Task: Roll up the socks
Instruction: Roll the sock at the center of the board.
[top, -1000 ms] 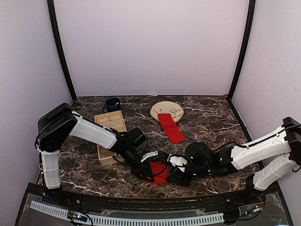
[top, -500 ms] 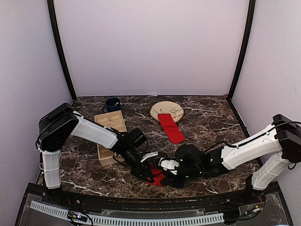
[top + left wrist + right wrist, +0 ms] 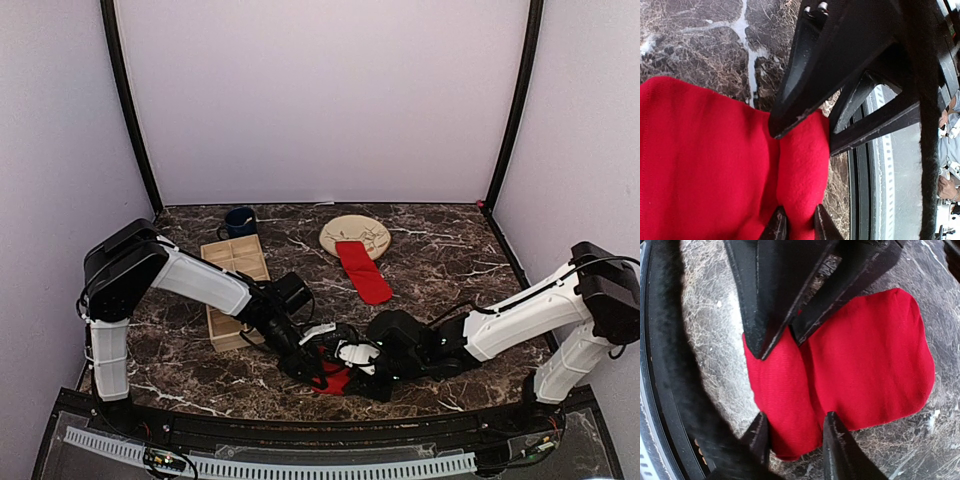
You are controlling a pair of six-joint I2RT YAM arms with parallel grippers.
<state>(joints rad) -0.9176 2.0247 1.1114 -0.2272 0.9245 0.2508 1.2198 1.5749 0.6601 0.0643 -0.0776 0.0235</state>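
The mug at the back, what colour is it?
Dark blue mug, clearest in the top view.

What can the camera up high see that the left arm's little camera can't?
Only the high camera shows the other sock lying partly on the plate, the blue mug, the wooden tray and both whole arms. Only the left wrist camera shows, up close, the left tool pinching a fold of red cloth. Both show the near sock on the dark marble table.
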